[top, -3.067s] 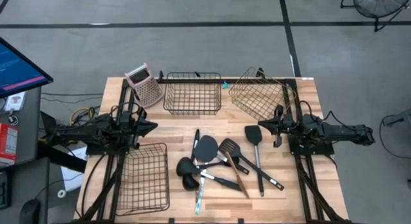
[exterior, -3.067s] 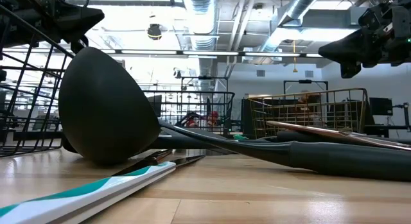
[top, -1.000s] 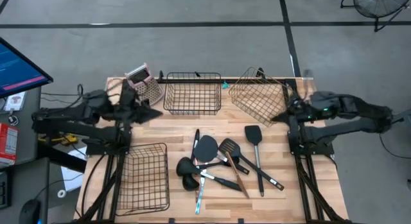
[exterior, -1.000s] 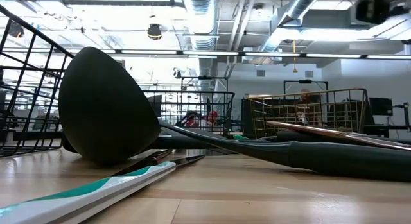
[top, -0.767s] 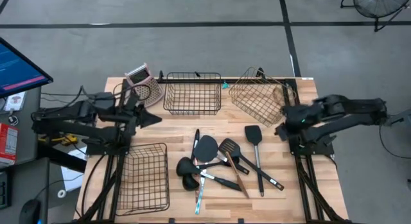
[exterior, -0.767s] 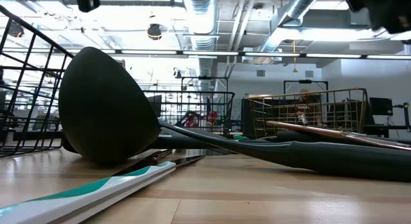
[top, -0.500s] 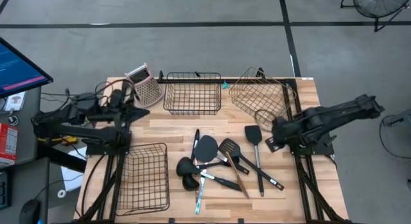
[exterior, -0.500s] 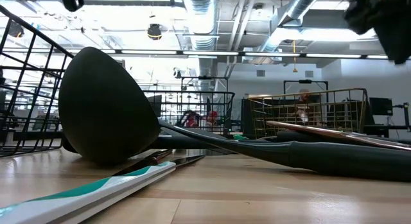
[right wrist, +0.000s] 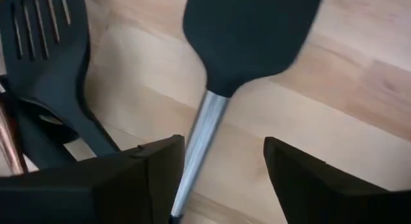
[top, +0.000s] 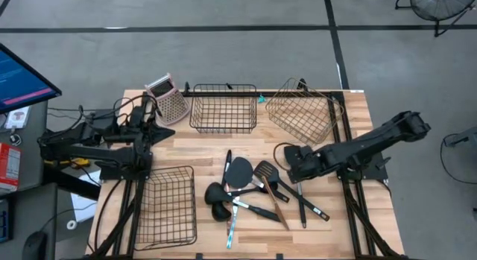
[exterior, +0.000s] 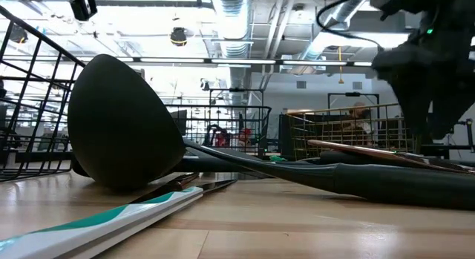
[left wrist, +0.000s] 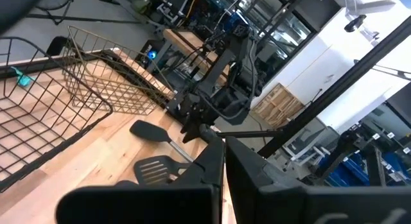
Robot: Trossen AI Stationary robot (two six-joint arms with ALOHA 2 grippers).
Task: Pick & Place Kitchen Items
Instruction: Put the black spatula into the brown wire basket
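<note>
Right arm reaching down over a black spatula, about to pick it up.

The right gripper [right wrist: 221, 163] hangs low over the wooden table [top: 350, 103], its two dark fingers spread wide with the black spatula [right wrist: 247, 31] and its silvery neck between them; nothing is held yet. That spatula lies at the right edge of the heap of kitchen items [top: 250, 189] at mid-table, just beside a slotted spatula [right wrist: 35, 41]. The left gripper [left wrist: 223, 166] waits at the table's left side, its fingers pressed together and empty, near the grater [top: 168, 100]. This looks like the approach step. Next, I judge, the fingers must sink around the handle and close, then carry it to a wire basket [top: 223, 107], likely at the far edge.
</note>
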